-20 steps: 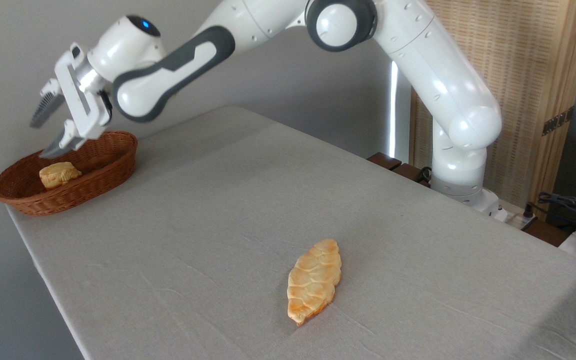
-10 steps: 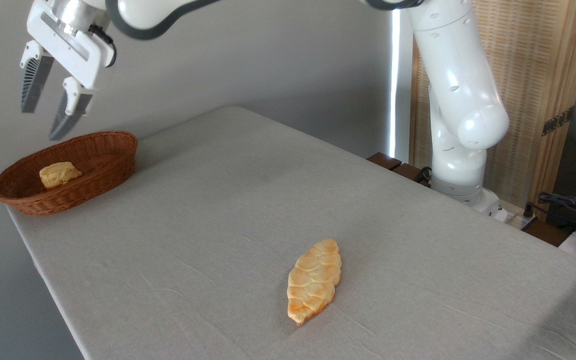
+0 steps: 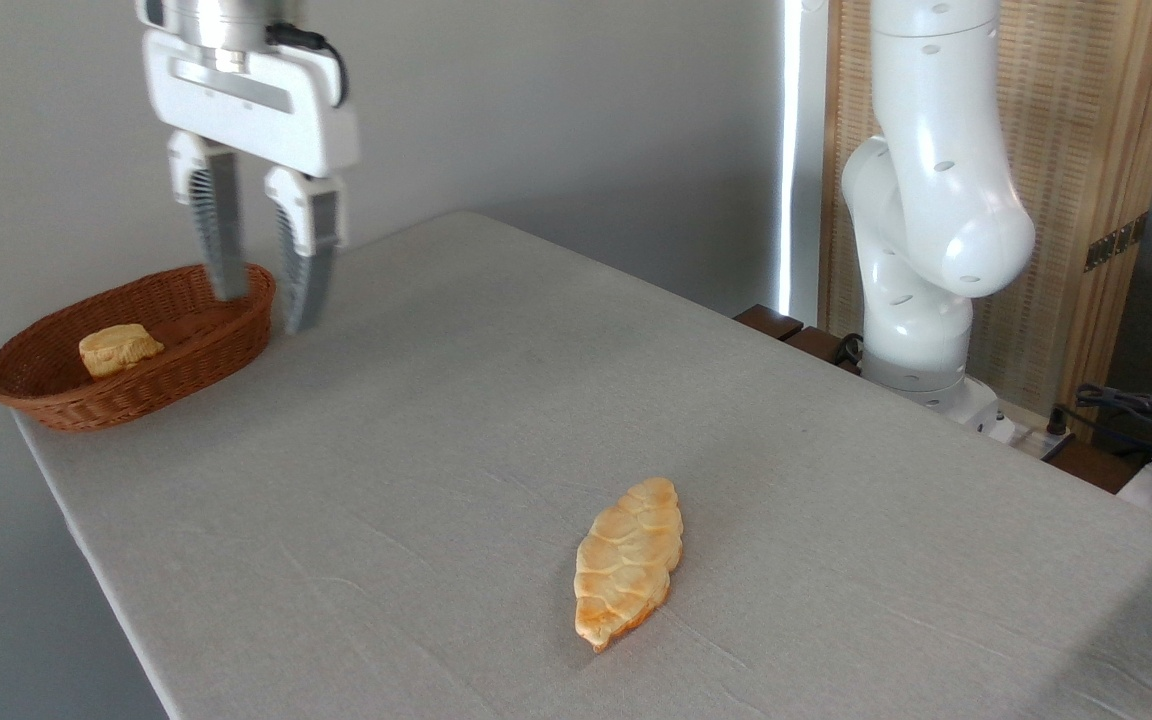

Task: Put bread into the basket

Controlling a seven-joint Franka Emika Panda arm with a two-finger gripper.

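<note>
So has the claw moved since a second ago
Yes. The claw, open and empty, has swung right: earlier it hung over the left part of the basket near the bun; now it hangs at the basket's right end.

Soft even daylight, gripper blurred by motion

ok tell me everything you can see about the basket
The basket is a shallow oval of reddish-brown woven wicker, with a thicker braided rim and low sloping walls. It sits upright on the grey-clothed table at its far left corner, close to the edge. Inside, toward its left end, lies a small golden bun resting on the floor of the basket. The open gripper hangs at its right end, one finger in front of the rim; whether it touches is unclear.
</note>
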